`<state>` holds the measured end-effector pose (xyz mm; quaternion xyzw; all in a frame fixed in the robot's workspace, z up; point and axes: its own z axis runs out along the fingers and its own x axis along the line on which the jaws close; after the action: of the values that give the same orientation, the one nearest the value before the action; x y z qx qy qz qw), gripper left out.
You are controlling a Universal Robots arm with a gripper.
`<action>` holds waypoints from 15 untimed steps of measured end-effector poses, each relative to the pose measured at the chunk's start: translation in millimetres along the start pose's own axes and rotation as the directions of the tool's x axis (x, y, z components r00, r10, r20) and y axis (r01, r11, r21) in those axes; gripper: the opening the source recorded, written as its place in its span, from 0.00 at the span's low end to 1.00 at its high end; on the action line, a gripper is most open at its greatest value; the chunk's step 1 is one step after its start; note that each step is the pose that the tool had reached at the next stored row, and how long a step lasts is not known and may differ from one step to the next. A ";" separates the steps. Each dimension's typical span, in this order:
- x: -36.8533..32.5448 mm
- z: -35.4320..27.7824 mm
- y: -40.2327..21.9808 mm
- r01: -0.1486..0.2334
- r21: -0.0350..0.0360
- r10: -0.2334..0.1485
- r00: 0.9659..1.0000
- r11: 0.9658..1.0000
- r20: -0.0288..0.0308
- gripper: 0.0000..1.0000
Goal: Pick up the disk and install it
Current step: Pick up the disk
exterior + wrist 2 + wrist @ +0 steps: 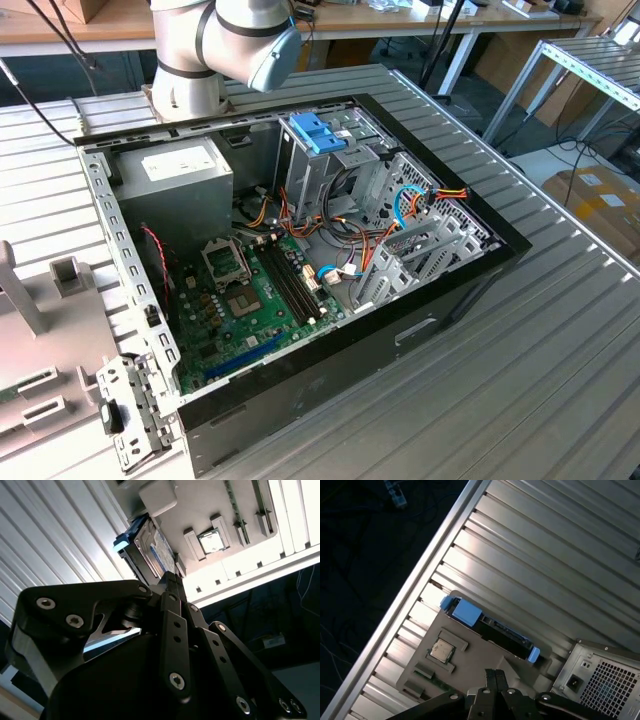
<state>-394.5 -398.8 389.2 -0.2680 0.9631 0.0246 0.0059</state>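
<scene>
A: Spotted the disk (502,632)?
B: Yes. Standing on edge in a slot of the grey fixture plate (475,657), with a blue rail at either end. Not yet in the drive cage (322,135).
A: Checked the second wrist view too?
B: Shows the disk (152,550) upright in that slot, label side visible.
A: Located the gripper (495,673)?
B: Hanging over the plate, near the disk. Closed up at the jaws, with nothing between them. Hard to judge from these angles whether touching the disk; probably just apart.
A: Anything else on the plate?
B: Carries a processor chip (441,651) as well, flat in a square recess beside the disk's slot.
A: And in the exterior view?
B: Looking at an open computer case (330,390) on its side on the ribbed metal table (560,360). Holds a green motherboard (250,300), a grey power supply (190,185) toward the exterior view's left, and beside that the drive cage with its blue latch. Sits in front of the arm's base (185,85).
</scene>
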 end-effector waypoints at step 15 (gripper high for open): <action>0.0 0.0 0.0 0.073 -0.002 -0.073 0.997 0.997 -0.003 0.11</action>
<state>-394.5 -398.8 389.3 -0.3029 0.9527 0.0248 0.0049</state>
